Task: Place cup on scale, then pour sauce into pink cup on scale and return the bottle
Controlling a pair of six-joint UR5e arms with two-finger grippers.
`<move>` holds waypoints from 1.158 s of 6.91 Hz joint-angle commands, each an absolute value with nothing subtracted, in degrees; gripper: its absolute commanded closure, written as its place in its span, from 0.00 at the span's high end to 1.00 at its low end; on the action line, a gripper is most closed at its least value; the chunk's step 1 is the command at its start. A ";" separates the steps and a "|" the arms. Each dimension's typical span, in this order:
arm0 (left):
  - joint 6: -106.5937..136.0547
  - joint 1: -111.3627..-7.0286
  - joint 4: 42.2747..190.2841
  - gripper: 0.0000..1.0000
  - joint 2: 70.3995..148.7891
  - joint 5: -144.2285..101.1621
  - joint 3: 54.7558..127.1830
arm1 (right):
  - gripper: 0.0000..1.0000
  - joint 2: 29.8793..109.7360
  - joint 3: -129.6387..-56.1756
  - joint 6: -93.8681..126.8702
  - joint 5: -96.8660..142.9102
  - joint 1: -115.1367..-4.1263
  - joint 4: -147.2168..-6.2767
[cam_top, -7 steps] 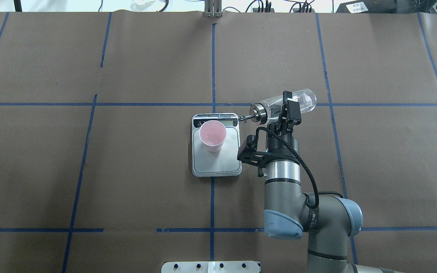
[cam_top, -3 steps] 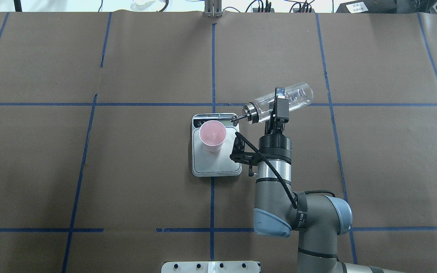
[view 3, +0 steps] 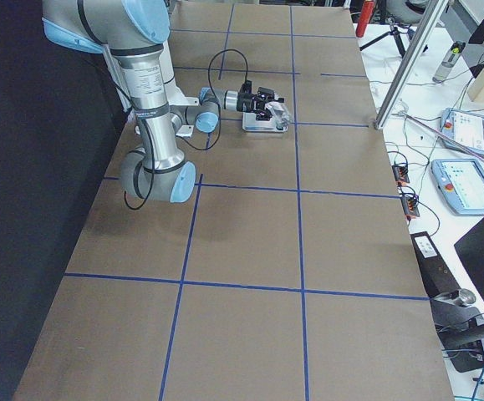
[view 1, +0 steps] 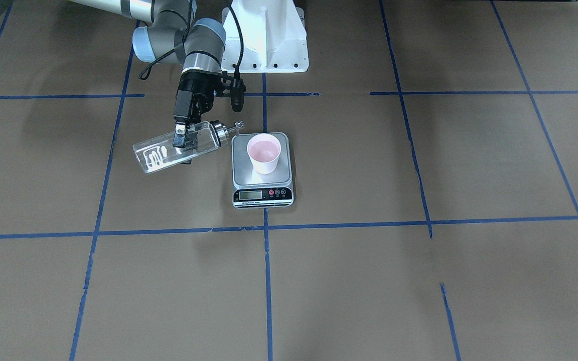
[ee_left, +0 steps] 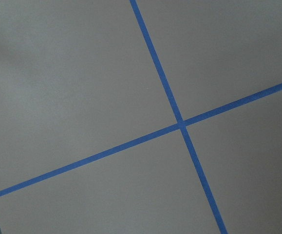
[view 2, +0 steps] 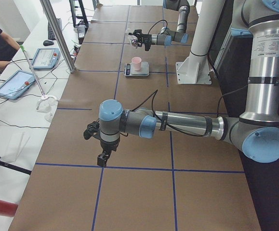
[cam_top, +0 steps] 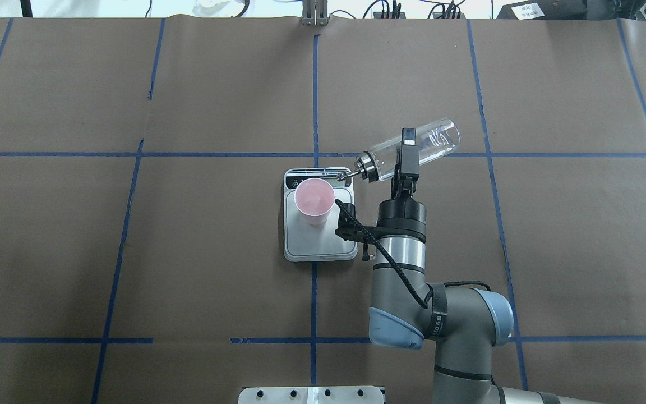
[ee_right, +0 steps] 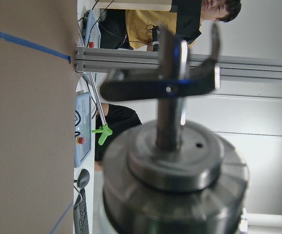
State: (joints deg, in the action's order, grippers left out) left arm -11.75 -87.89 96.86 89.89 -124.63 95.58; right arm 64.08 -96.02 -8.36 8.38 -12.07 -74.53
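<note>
Since a second ago the right arm has shifted toward the scale (cam_top: 323, 247), carrying the bottle (cam_top: 438, 136) so that its spout (cam_top: 345, 174) now shows over the scale's edge rather than just outside it; cup (cam_top: 314, 199) and scale have stayed where they were. Reading from the desk's left end outward: nearest to me, the left tool (view 2: 102, 158) hangs above the brown desk (cam_top: 216, 252) close to a crossing of blue tape lines (ee_left: 181, 123), well apart from everything else; I cannot tell whether its fingers are apart or together, since its wrist camera shows only desk and tape. Farther along, the scale lies flat on the desk with its display (view 1: 250, 194) on the operators' side, and the pink cup stands upright on the steel platform, toward the display end. Beyond it, the right tool (cam_top: 406, 152) is clamped across the bottle's glass body, holding it off the desk and lying nearly level, silver cap (cam_top: 366, 166) pointed at the scale. I see the spout tip by the scale's edge on the robot's right, short of the cup's rim and not touching it. I cannot make out the level of the clear sauce inside the glass. On the right wrist camera, the cap and spout fill the view, blurred.
</note>
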 commanded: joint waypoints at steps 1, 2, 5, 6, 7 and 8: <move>-11.78 -87.89 96.86 1.00 89.82 -124.63 95.54 | 0.00 62.23 -94.14 -13.08 6.60 -12.56 -74.71; -11.78 -87.89 96.86 1.00 89.82 -124.63 95.54 | 0.00 60.92 -93.70 -16.31 5.55 -12.92 -75.32; -11.87 -87.89 96.77 1.00 89.82 -124.63 95.54 | 0.00 60.82 -91.51 -21.88 1.24 -13.10 -75.32; -11.87 -87.89 96.85 1.00 89.91 -124.54 95.54 | 0.00 60.82 -91.49 -21.88 1.23 -13.10 -75.32; -11.87 -87.89 96.77 1.00 90.00 -124.63 95.54 | 0.00 60.99 -91.49 -21.97 1.23 -13.18 -75.32; -11.87 -87.89 96.77 1.00 90.00 -124.54 95.54 | 0.00 61.26 -91.49 -21.97 1.14 -13.18 -75.24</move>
